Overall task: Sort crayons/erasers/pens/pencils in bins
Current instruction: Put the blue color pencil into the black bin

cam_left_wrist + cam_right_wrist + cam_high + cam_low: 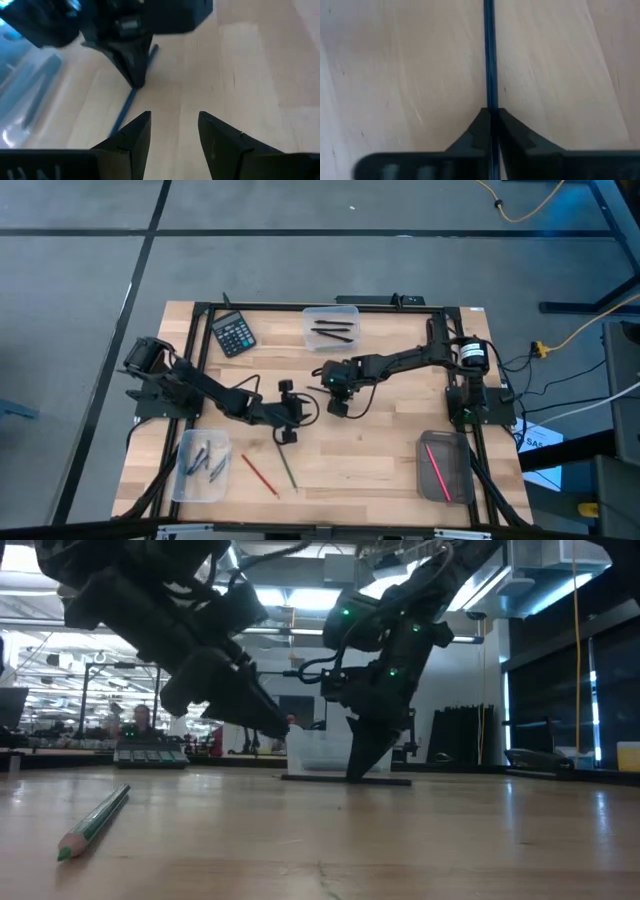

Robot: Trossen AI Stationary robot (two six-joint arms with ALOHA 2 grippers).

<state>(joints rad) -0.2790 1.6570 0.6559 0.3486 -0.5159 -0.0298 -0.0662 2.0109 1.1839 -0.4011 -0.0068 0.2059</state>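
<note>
Pinching a dark blue pencil point(490, 55) at table centre, the right gripper point(337, 402) has its fingers pressed onto the shaft. Lift vertically; carry toward the clear bin point(330, 327) at twelve o'clock. The left gripper point(287, 432) waits spread, near the green pencil point(288, 468).

Wooden table point(380, 450): three bins point(331, 326), calculator point(233, 335), loose pencils point(288, 468).

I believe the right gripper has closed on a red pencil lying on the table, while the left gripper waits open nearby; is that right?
Not quite: the stick pinched by the right gripper is dark blue, not red, as the right wrist view shows. This blue pencil lies on the wooden table. The rest holds: the left gripper waits open nearby.
</note>
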